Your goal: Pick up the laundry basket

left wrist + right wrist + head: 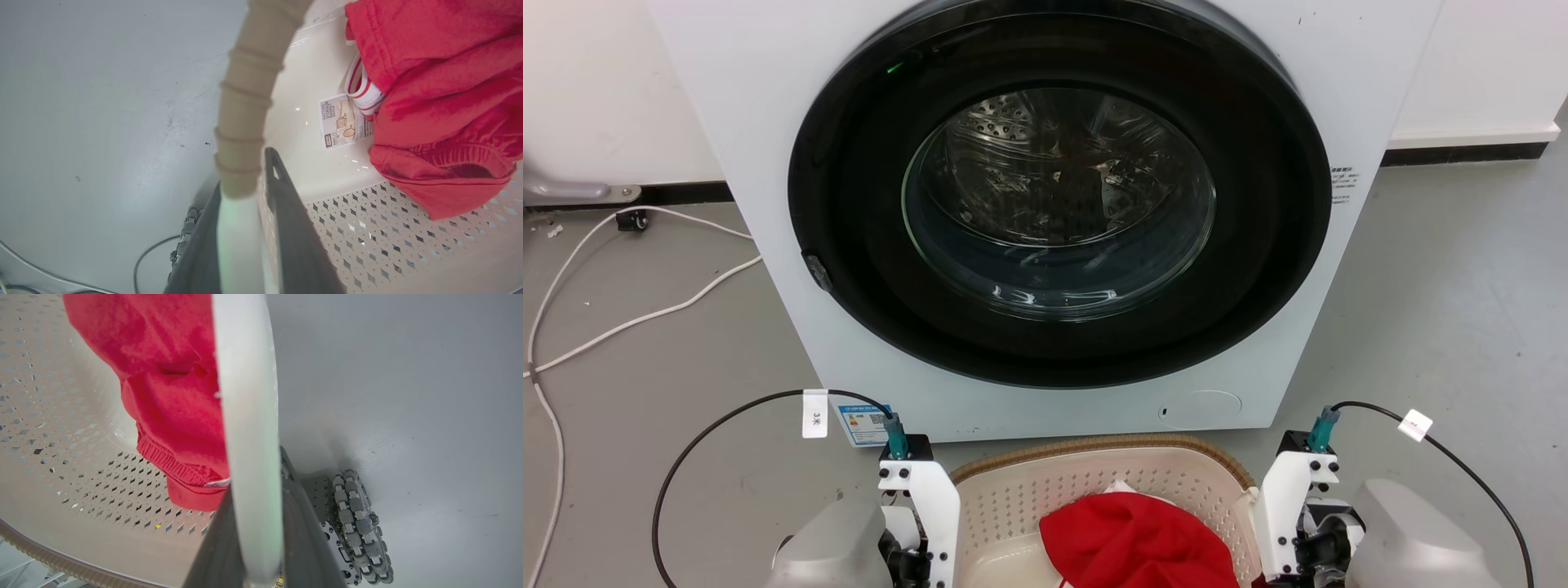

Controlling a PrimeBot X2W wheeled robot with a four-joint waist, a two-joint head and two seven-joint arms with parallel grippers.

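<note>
The washer (pixel 1045 204) stands just behind the laundry basket (pixel 1045 490) with its door shut. The basket sits low between the robot's two arms, and a red garment (pixel 1135 543) is heaped inside it, toward its right side.

The left gripper (pixel 241 192) straddles the basket's left edge where the brown rim (pixel 249 81) meets the white handle. One dark finger is inside the wall and one outside, and it looks clenched there. The right gripper (pixel 255 490) likewise squeezes the basket's right handle (pixel 249 396) between its fingers. I cannot tell whether the basket's base has left the floor.

To my eye the lift wants both arms rising together at one pace, so the basket stays level and the garment does not slide. It should go straight up, not back toward the washer door. The handles look thin and smooth, so a jerk might let one slip.

On the basket's floor, just beside the garment, a sticker (pixel 345 120) reads "RATTAN STORAGE BASKET"; its finer print is beyond me. Behind the basket's left rear corner a blue label (pixel 862 425) sits low on the washer, too small to read. Near it, a white cable tag (pixel 814 413) shows a "3" and a mark I cannot make out.
</note>
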